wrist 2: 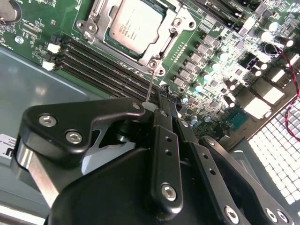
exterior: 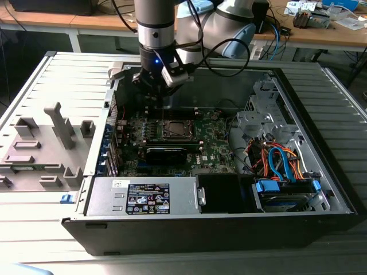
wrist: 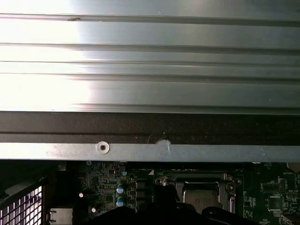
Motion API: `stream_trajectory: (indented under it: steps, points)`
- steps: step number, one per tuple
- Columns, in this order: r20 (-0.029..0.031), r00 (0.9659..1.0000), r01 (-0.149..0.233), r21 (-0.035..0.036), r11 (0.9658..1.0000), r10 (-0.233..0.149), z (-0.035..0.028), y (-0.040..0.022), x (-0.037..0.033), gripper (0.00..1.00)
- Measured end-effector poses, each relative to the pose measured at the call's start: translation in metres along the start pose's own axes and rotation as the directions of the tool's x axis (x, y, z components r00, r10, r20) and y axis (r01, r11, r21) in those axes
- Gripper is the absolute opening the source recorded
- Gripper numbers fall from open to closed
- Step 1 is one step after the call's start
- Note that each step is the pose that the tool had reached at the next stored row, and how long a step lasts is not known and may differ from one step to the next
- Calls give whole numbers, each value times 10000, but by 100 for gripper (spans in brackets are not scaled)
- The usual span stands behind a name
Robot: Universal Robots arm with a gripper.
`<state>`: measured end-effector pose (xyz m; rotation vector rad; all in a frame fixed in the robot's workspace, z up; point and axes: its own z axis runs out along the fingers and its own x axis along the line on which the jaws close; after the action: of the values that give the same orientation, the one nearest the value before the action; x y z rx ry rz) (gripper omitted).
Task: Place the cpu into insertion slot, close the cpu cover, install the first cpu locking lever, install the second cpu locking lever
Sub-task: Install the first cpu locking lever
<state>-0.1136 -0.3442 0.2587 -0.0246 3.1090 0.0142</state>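
My gripper (wrist 2: 157,110) hangs just above the green board (wrist 2: 225,56), beside the insertion slot (wrist 2: 136,33); in the second wrist view its black fingers (wrist 2: 161,140) look pressed together with no gap I can see, and a thin silvery wire lever (wrist 2: 149,86) runs from the slot's corner down to their tips; whether they actually pinch it I cannot tell; in the exterior view the gripper (exterior: 156,94) sits at the far edge of the open computer case (exterior: 321,189), over the slot (exterior: 175,130); the cpu (wrist 2: 133,24) lies flat in the slot, its silvery top showing; the cpu cover (wrist 2: 174,28) lies down around it as a metal frame, the chip visible through its window; in the first wrist view I see the cover (wrist: 199,180) and the chip (wrist: 200,200), and the ribbed metal table top beyond the case's edge; long black memory slots (wrist 2: 103,70) run beside the socket.
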Motion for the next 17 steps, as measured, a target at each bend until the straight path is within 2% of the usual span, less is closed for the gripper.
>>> stream_trajectory:
  steps: [11,17]
  points:
    - [1,10000,0,-1,10000,0,3,-1,-75,11]
    - [0,10000,0,0,10000,0,9,-1,-93,11]
